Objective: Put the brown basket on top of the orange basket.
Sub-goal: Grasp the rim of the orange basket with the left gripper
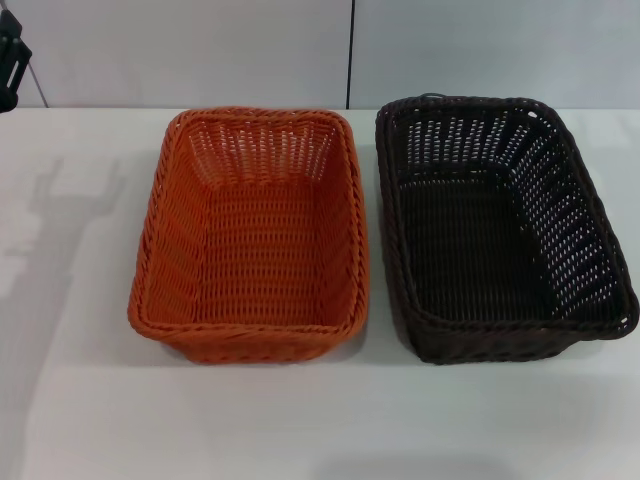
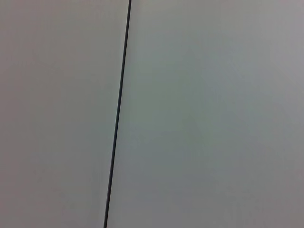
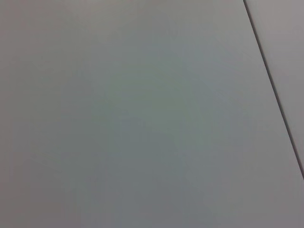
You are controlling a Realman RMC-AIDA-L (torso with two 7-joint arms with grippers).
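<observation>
The orange basket [image 1: 255, 240] sits on the white table, left of centre in the head view, empty and upright. The brown basket [image 1: 500, 230] stands right beside it on the right, also empty and upright, with a narrow gap between their rims. Part of the left gripper shows in the head view. Both wrist views show only a plain grey wall panel with a dark seam, no fingers and no basket.
The white table [image 1: 320, 420] runs in front of and to the left of the baskets. A grey wall with a vertical seam [image 1: 350, 50] stands behind. Part of the left gripper shows at the far left edge.
</observation>
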